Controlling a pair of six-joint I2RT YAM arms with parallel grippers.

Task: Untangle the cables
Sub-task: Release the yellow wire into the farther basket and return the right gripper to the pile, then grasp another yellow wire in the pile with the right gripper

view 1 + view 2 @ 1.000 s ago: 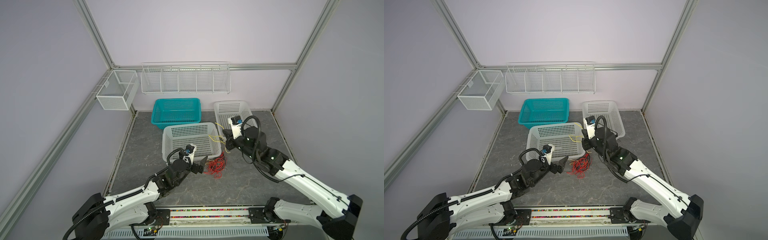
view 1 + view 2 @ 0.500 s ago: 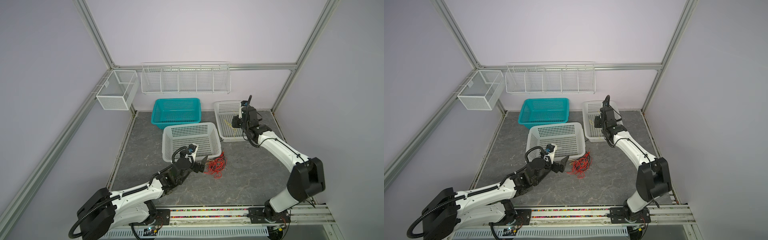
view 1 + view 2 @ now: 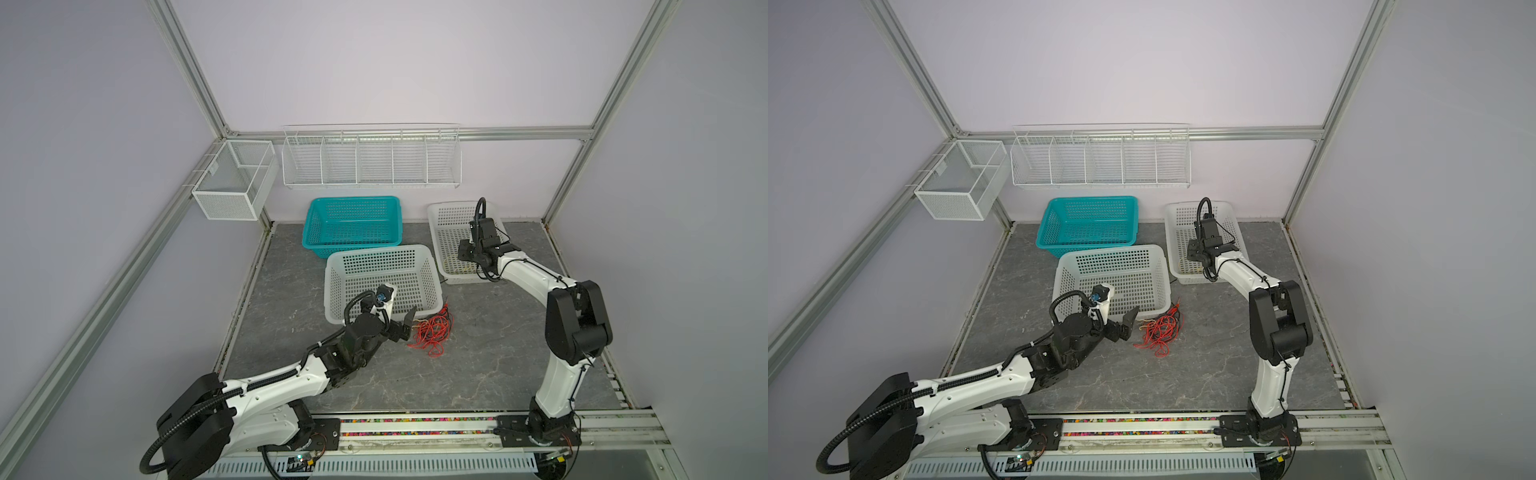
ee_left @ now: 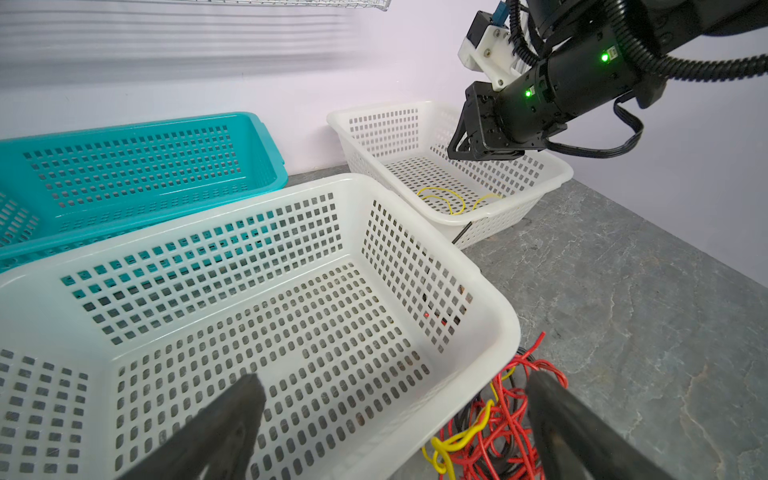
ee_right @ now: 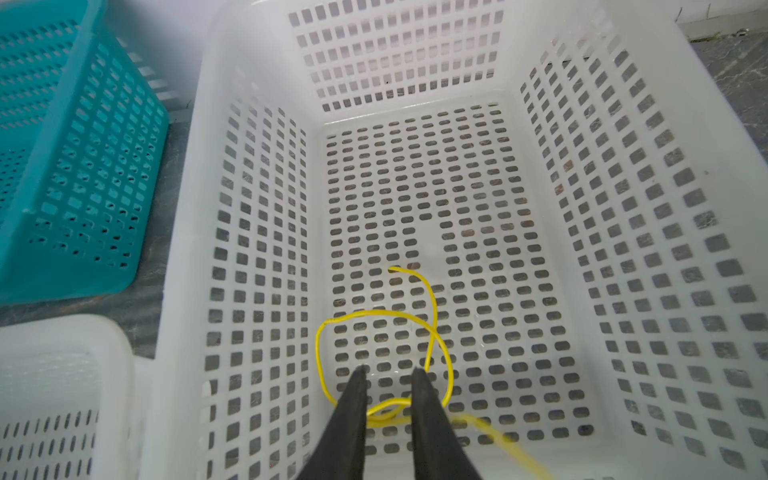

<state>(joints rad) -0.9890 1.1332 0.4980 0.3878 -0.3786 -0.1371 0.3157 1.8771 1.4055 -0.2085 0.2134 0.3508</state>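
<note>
A tangle of red cables (image 3: pixel 432 334) (image 3: pixel 1160 332) lies on the grey floor by the near right corner of the middle white basket (image 3: pixel 382 249). The left wrist view shows black strands and a yellow one (image 4: pixel 457 440) mixed in. My left gripper (image 3: pixel 407 324) (image 4: pixel 395 380) is wide open and straddles that basket corner, with one finger over the tangle. A loose yellow cable (image 5: pixel 382 345) (image 4: pixel 453 199) lies looped on the floor of the right white basket (image 3: pixel 436 232). My right gripper (image 5: pixel 389 370) (image 3: pixel 465 255) hangs just above it, jaws slightly apart, gripping nothing.
A teal basket (image 3: pixel 353 201) stands behind the middle white one, close to the back wall. A white wire rack (image 3: pixel 370 158) and a mesh box (image 3: pixel 232 183) hang on the walls above. Bare grey floor stretches in front of the tangle.
My right arm swung from the middle basket's right rim to the right white basket with the yellow cable, then parted its jaws; the cable now lies loose. My left gripper barely moved.
</note>
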